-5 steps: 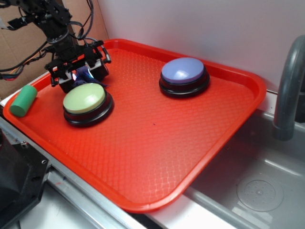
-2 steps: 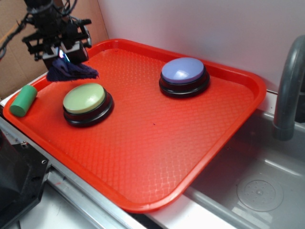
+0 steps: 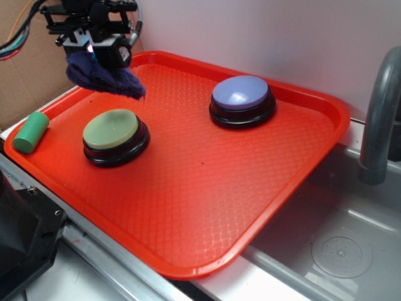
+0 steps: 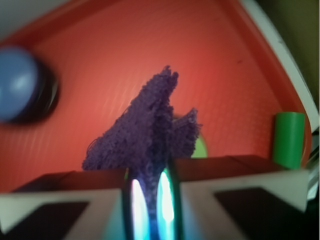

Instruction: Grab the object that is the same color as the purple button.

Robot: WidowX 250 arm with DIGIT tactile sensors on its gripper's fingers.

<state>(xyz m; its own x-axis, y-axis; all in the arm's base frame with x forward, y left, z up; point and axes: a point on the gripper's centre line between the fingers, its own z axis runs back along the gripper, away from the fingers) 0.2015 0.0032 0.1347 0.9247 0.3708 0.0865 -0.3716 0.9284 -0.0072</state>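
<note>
The claw (image 3: 94, 49) pinches the purple cloth (image 3: 103, 76), which hangs above the red tray (image 3: 188, 188), its long axis slanting down toward the purple button (image 3: 242, 100).

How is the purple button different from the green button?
The purple button has a lavender domed top; the green button has a pale green one. The purple button sits toward the far side of the red tray, nearer the wall, while the green button sits toward the left side, near the green cylinder. The gripper holds the purple cloth above the tray nearer the green button. Both are round with black bases.
</note>
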